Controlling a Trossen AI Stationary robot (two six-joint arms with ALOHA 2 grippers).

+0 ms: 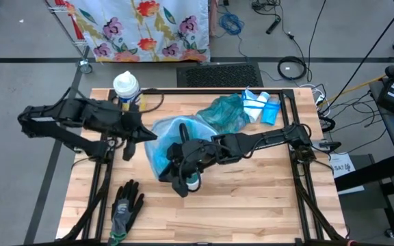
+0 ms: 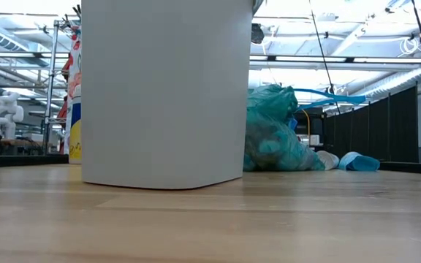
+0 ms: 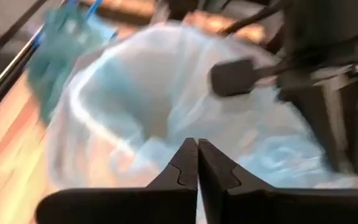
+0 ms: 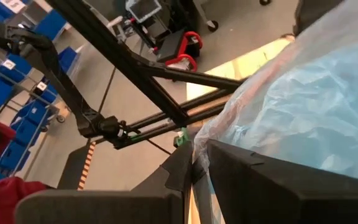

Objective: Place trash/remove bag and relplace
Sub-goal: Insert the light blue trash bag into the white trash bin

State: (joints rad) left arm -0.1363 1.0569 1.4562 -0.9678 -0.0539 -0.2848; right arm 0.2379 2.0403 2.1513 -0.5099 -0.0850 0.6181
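A white bin [image 2: 159, 95] stands mid-table, lined with a light blue bag [image 1: 173, 137] whose film spills over the rim. My right gripper [image 1: 183, 179] is at the bin's near side, shut on that film [image 4: 194, 163]. My left gripper [image 3: 197, 163] hovers by the bin's left rim [image 1: 141, 134], shut, with nothing between its fingers. A full teal bag [image 1: 224, 113] rests on the table behind the bin. The trash is in view. My right gripper pinches the light blue bag's loose film [image 4: 199, 144] between its two fingers, at the bin's near side. The fingers slant down from the table's right. The film bunches at the fingers, so I cannot tell how many layers they hold. The rest of the bag stays draped over the bin.
A black-and-grey glove [image 1: 125, 205] lies near the front left. A white bottle [image 1: 126, 85] stands at the far left. Blue packs [image 1: 262, 107] lie at the far right beside the teal bag. Black frame rails [image 1: 299, 171] run along the table's sides.
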